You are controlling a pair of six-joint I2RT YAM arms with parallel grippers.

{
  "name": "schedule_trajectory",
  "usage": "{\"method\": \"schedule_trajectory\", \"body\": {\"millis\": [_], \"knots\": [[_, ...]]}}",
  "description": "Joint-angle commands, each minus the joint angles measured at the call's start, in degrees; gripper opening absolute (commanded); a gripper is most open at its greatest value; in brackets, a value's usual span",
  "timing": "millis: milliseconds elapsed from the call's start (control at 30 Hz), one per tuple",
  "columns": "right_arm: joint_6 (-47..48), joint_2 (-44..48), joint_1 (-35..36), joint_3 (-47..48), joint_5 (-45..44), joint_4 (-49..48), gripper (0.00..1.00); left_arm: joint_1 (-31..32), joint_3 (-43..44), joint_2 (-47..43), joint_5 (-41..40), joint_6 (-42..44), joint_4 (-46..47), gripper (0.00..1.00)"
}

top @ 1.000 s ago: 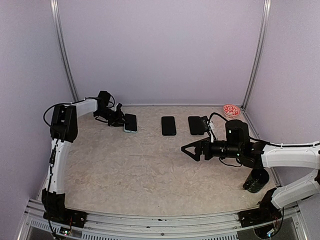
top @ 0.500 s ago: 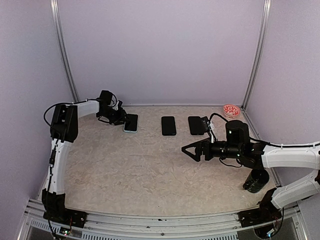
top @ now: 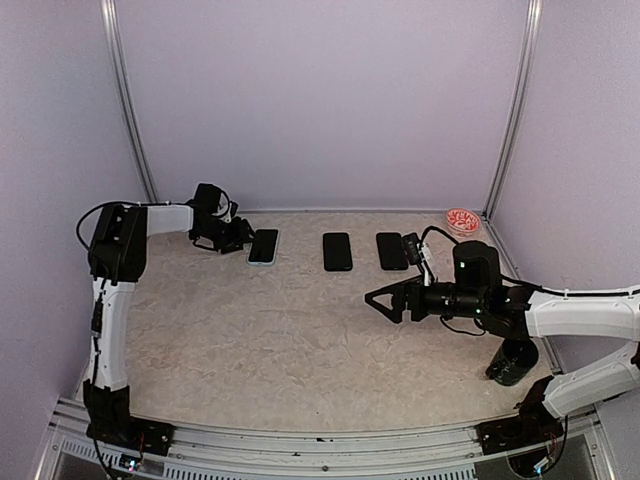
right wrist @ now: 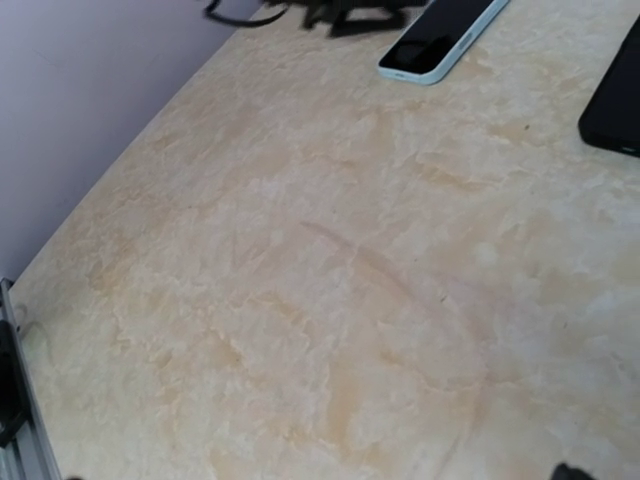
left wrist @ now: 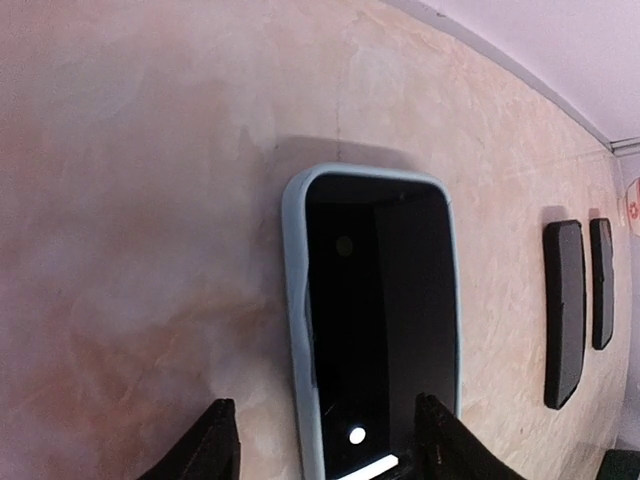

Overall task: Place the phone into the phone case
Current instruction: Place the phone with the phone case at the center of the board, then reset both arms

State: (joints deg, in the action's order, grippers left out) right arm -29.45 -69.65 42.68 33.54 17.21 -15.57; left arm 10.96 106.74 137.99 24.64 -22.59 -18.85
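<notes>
- The black phone [left wrist: 385, 330] lies flat, screen up, near the far-left part of the beige marbled counter [top: 280, 340]. It lies directly in front of the left gripper [top: 238, 238].
- In the left wrist view, the near end of the phone reaches in between the left gripper's two black fingers [left wrist: 218, 448].
- The phone sits inside the light blue, round-cornered phone case [left wrist: 296, 330], whose rim frames it along both long sides and across the far end.
- Two more black rectangular slabs [top: 337, 251] [top: 391, 250] lie flat to the right of the cased phone, side by side and apart from each other. I cannot tell whether they are phones or cases.
- A small round dish with a red and white pattern [top: 462, 220] sits in the far-right corner of the counter. What it holds cannot be made out.
- The left gripper's fingers stand apart, but less wide than the case. One finger is clear of the blue rim. The other is at the opposite edge, and I cannot tell whether it touches.
- The right gripper [top: 384, 300] hangs over the middle-right of the counter, well away from the cased phone. Its fingers are spread wide and hold nothing.
</notes>
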Motion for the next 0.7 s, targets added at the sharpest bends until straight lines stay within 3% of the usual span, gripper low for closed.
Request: {"method": "schedule_trajectory", "body": {"millis": [0, 233, 667], "knots": [[0.5, 1.8, -0.4, -0.7, -2.8, 2.4, 1.00, -0.5, -10.5, -8.6, -6.1, -4.4, 4.8, 0.67], [2.5, 2.6, -0.7, 0.7, -8.1, 6.8, 1.00, 1.3, -25.2, -23.6, -10.2, -5.8, 11.7, 0.98], [6.9, 4.9, -4.2, 1.7, -16.7, 11.4, 1.00, 8.9, -52.7, -53.0, -25.1, -6.2, 20.6, 0.99]]}}
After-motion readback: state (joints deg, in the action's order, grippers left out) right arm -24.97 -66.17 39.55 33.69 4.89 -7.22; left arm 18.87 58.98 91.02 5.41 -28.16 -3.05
